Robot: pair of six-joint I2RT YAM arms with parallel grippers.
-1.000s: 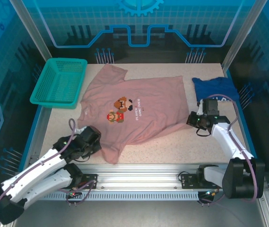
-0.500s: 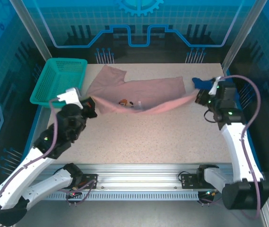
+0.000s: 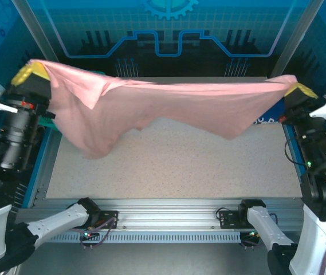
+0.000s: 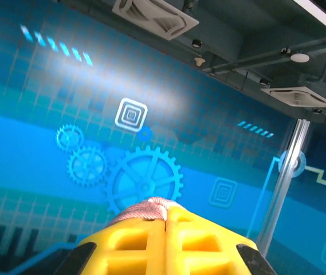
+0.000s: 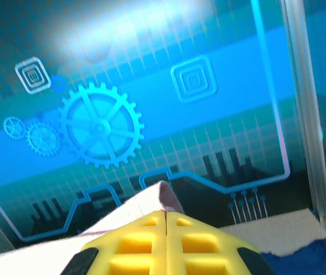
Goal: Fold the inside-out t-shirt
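Pink t-shirt stretched wide, sagging mid-air above counter. My left claw and right claw up high, far apart, each pinched tight on shirt edge.

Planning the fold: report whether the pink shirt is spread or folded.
Spread and lifted: the t-shirt hangs stretched between left gripper and right gripper.

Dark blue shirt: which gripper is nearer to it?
Right. The right gripper, shut on a corner of the pink t-shirt, hangs high above the dark blue shirt; the left gripper holds the opposite corner, far across the table.
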